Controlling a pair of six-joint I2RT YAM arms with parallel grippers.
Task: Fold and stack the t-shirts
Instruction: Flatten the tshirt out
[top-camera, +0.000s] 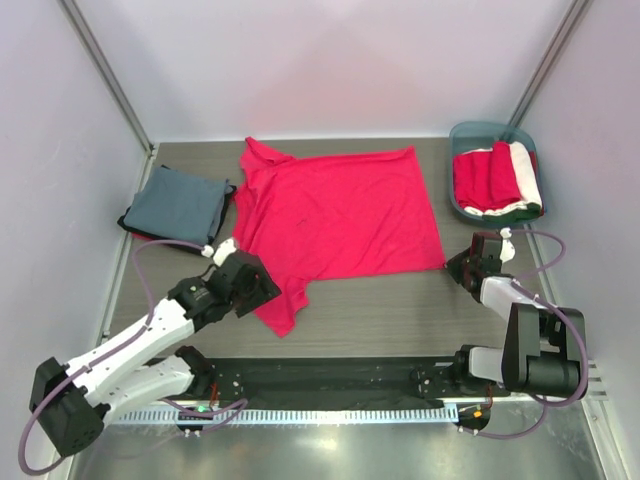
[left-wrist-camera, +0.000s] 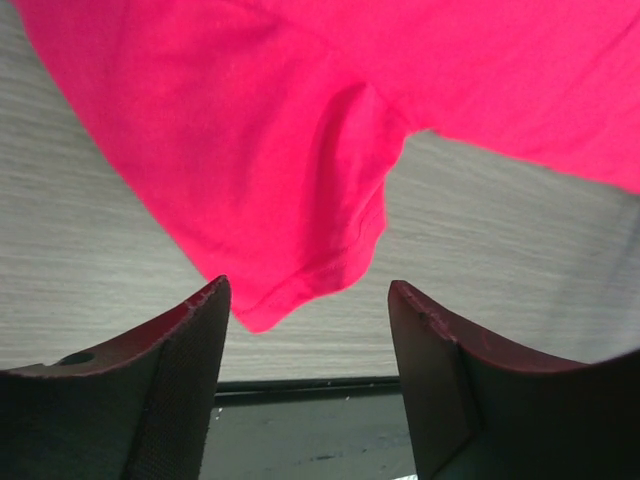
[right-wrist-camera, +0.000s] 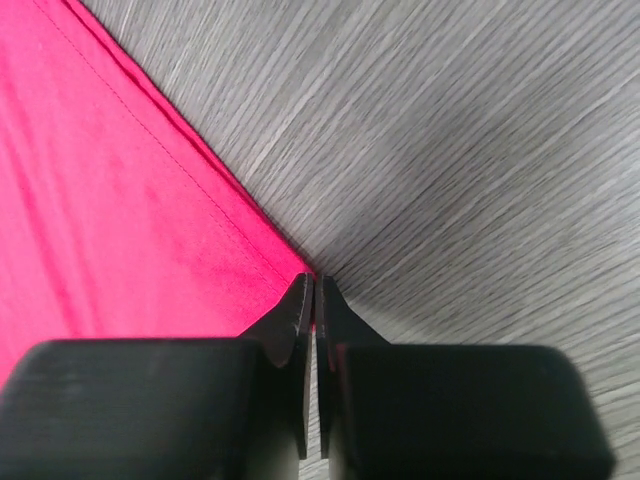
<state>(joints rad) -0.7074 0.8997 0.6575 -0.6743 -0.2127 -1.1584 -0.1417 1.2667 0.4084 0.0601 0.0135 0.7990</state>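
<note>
At crimson t-shirt (top-camera: 335, 215) corner, R end effector (right-wrist-camera: 313, 290) closed; L end effector (left-wrist-camera: 308, 290) agape.

Crimson t-shirt (top-camera: 335, 215) is spread flat on the table (top-camera: 400, 300) at frame centre. Folded blue-grey t-shirt (top-camera: 178, 205) is noted at left; red and white t-shirts (top-camera: 495, 180) are held in teal tub (top-camera: 470, 135), upper right. Left gripper (top-camera: 268, 288) is positioned beside the lower sleeve, right gripper (top-camera: 457, 267) at the lower-right hem corner.

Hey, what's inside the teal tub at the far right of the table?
Bunched cloth fills the teal tub: a red shirt on the left, a white shirt beside it, a dark green edge at the front. The tub's floor and anything beneath are covered.
</note>
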